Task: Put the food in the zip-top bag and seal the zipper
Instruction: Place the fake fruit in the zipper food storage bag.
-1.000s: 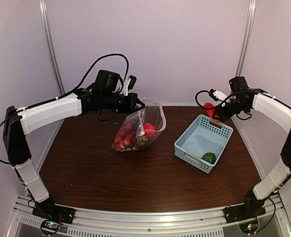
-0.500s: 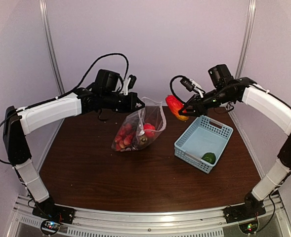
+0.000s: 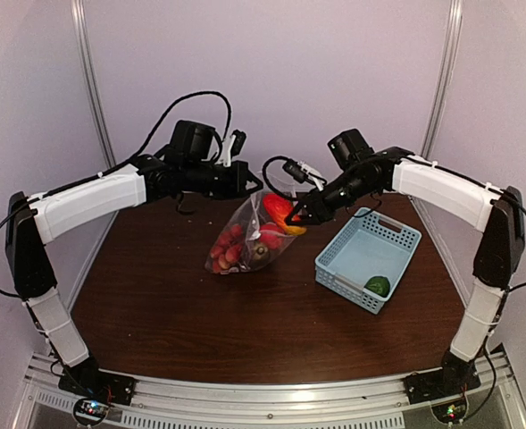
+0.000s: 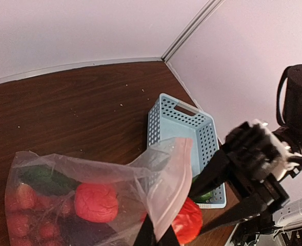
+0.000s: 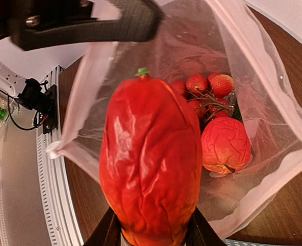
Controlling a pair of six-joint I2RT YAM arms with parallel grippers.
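The clear zip-top bag (image 3: 249, 228) hangs open over the table, its top edge pinched by my left gripper (image 3: 247, 183), which is shut on it (image 4: 163, 200). Inside lie a red tomato (image 4: 95, 201), a cluster of small red fruits (image 5: 204, 88), a green cucumber (image 4: 43, 177) and something dark. My right gripper (image 3: 291, 217) is shut on the orange-red piece (image 5: 151, 159) and holds it at the bag's mouth (image 3: 279, 210). A green lump (image 3: 378, 285) lies in the light-blue basket.
The light-blue slotted basket (image 3: 367, 256) stands on the brown table right of the bag, close under my right arm. White walls and metal posts close the back and sides.
My right arm has swung left from above the basket, carrying the orange-red piece to the bag's mouth. My left gripper and the bag have stayed put.
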